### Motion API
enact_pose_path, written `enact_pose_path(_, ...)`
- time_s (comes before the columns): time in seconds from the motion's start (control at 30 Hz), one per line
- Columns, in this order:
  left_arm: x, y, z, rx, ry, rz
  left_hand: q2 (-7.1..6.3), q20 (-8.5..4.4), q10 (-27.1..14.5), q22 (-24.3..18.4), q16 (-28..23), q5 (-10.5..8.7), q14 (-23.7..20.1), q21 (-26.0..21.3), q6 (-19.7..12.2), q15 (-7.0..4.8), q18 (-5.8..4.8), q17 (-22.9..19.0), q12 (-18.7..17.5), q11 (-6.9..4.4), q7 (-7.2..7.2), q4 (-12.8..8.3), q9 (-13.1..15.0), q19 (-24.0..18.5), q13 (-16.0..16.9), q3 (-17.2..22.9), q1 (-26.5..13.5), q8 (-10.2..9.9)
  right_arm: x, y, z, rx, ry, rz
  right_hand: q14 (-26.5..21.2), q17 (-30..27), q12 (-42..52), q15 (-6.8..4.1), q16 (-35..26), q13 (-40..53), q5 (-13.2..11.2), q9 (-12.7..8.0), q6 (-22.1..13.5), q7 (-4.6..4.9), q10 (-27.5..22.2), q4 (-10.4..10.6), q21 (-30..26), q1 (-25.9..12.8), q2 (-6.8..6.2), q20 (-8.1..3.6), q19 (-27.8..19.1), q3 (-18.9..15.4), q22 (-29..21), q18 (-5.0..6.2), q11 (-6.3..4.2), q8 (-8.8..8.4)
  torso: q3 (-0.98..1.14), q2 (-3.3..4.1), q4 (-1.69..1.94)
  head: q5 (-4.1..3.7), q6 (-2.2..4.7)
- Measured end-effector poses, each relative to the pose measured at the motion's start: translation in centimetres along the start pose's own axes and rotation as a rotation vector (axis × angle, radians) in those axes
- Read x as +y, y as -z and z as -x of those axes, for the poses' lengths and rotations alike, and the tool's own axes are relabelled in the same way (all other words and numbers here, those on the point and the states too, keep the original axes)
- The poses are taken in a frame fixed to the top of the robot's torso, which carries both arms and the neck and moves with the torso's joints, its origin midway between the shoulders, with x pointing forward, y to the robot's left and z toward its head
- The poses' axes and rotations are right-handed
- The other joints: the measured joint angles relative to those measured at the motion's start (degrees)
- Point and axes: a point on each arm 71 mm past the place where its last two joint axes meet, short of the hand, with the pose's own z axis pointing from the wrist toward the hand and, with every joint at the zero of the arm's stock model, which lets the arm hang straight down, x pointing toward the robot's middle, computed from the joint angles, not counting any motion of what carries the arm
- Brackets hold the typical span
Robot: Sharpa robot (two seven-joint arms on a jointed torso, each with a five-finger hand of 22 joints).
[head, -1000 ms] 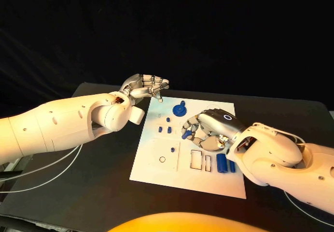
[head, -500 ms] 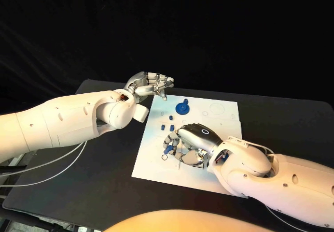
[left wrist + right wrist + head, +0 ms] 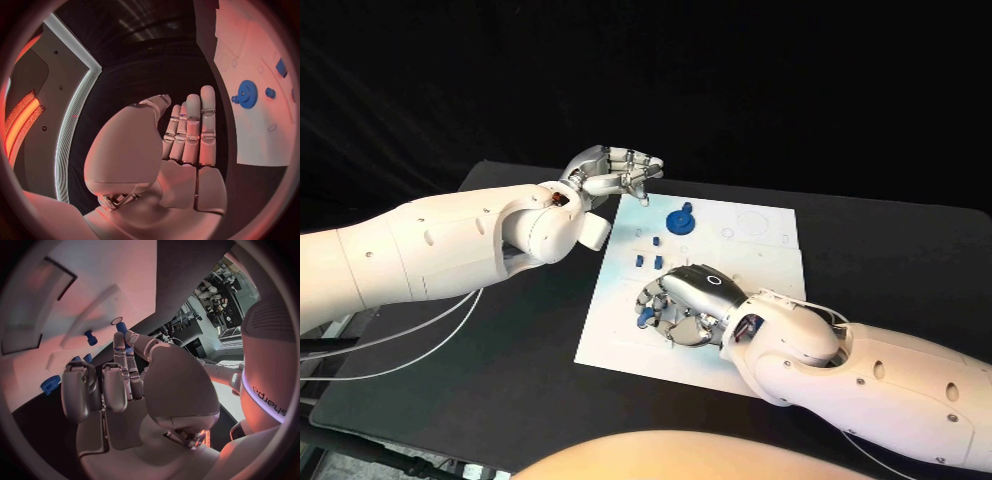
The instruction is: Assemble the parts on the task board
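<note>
The little blue peg [image 3: 646, 320] is pinched in the fingertips of the right robot hand [image 3: 678, 305], low over the near-left part of the white task board [image 3: 759, 262], right by a small ring-shaped hole [image 3: 117, 320] you can make out from the wrist view. Looks to me like the insertion step: the peg is in hand and the next move needs it lined up square over that hole and eased down straight.

Further up the board a blue gear [image 3: 679, 221] sits flat, toothed and with a stub handle, and a couple of short blue pins [image 3: 646, 262] stand between it and the hand. The board itself is matte white plastic with rectangular cutouts, lying in the middle of the black tabletop [image 3: 488, 350].

The left robot hand [image 3: 615, 174] hangs just past the board's far-left corner, fingers extended, holding nothing.
</note>
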Motion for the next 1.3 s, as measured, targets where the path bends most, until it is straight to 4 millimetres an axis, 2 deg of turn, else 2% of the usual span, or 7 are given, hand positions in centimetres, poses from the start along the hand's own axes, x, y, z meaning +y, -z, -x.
enact_pose_path(0.67,0.01,0.0,0.01,0.001,0.0,0.001,0.0,0.0,-0.4,0.0,0.0,0.0,0.0,0.0,0.0,0.0,0.0,-0.1,0.3,-0.01,0.0,-0.2,0.0,0.0,0.0,0.2,0.0,0.3,-0.15,-0.3,-0.62,0.035,0.05,-0.002,0.0,0.0,0.0,0.0,0.0,0.0,0.0,0.0,-0.2,0.17,0.0,0.0,-0.1,-0.2,-0.23,0.0,0.0,0.0,0.0,0.0,0.03,0.06,0.02,-0.03,-0.08,-0.04,-0.25)
enact_pose_path(0.77,0.01,0.0,0.01,0.001,0.0,0.001,0.0,0.0,-0.4,0.1,0.0,0.0,0.0,0.0,0.0,0.0,0.0,-0.1,0.3,-0.01,0.0,-0.2,0.0,0.0,0.0,0.2,0.0,0.3,0.0,-0.41,-0.66,0.038,0.061,0.0,0.0,-0.2,-0.6,0.0,0.0,0.0,0.3,0.0,-0.2,0.18,-0.4,0.0,-0.4,-0.6,-0.61,0.0,0.0,0.0,0.0,0.0,0.44,0.1,0.02,-0.03,-0.07,-0.03,-0.26)
enact_pose_path(0.8,0.01,0.0,0.01,0.001,0.0,0.001,0.0,0.0,-0.4,0.1,0.0,0.0,0.0,0.0,0.0,0.0,0.0,-0.1,0.3,-0.01,0.0,-0.2,0.0,0.0,0.0,0.2,0.0,0.3,0.05,-0.44,-0.68,0.038,0.064,0.0,0.0,-0.2,-0.7,0.0,0.0,0.0,0.3,0.1,-0.4,0.39,-0.6,0.0,-0.4,-0.6,-0.64,0.0,0.0,0.0,0.0,0.0,0.63,0.16,0.02,-0.03,-0.07,-0.05,-0.25)
enact_pose_path(0.93,0.01,0.0,0.01,0.001,0.0,0.002,0.0,0.0,-0.4,0.0,0.0,0.0,0.0,0.0,0.0,0.0,0.0,-0.1,0.3,-0.01,0.0,-0.2,0.0,0.0,0.0,0.2,0.0,0.3,0.21,-0.58,-0.75,0.04,0.076,0.001,-0.2,-0.2,-1.2,0.23,0.0,0.0,0.5,2.2,-2.3,1.32,-1.4,0.0,-0.6,-1.6,-1.59,0.0,0.0,0.0,0.0,0.0,0.83,0.79,0.01,-0.04,-0.07,-0.12,-0.17)
enact_pose_path(1.0,0.01,-0.01,0.0,0.001,0.0,0.002,0.0,0.0,-0.4,0.0,0.0,0.0,0.0,0.0,0.0,0.0,0.0,-0.1,0.3,-0.01,0.0,-0.2,0.0,0.0,0.0,0.2,0.0,0.3,0.24,-0.6,-0.79,0.04,0.08,0.001,-0.2,-0.2,-1.2,0.46,0.0,0.0,1.4,2.2,-3.6,1.54,-1.6,0.0,-0.6,-2.1,-2.11,0.0,0.0,0.0,0.0,0.0,0.67,-0.44,0.01,-0.04,-0.07,-0.13,-0.14)
enact_pose_path(1.13,0.01,-0.01,0.01,0.001,0.0,0.002,0.0,0.0,-0.4,0.0,0.0,0.0,0.0,0.0,0.0,0.0,0.0,-0.1,0.3,-0.01,0.0,-0.2,0.0,0.0,0.0,0.2,0.0,0.3,0.26,-0.56,-0.97,0.044,0.085,0.0,-0.1,-0.2,-1.6,0.53,0.0,0.2,1.7,1.1,-6.0,1.27,-1.6,0.2,-0.8,-2.7,-2.72,0.0,0.0,-0.2,0.0,0.0,0.6,-2.62,0.01,-0.04,-0.07,-0.15,-0.1)
enact_pose_path(1.3,0.02,0.0,0.03,0.001,0.0,0.002,0.0,0.0,-0.4,0.0,0.0,0.0,0.0,0.0,0.0,0.0,0.0,-0.1,0.3,-0.01,0.0,-0.2,0.0,0.0,0.0,0.2,0.0,0.3,0.25,-0.47,-0.95,0.04,0.089,-0.002,-0.1,-0.2,-1.6,0.53,0.0,0.4,1.7,0.5,-7.6,1.22,-1.6,0.4,-0.8,-3.2,-3.22,0.0,0.0,-0.4,0.0,0.0,0.6,-3.87,0.0,-0.04,-0.07,-0.16,-0.08)
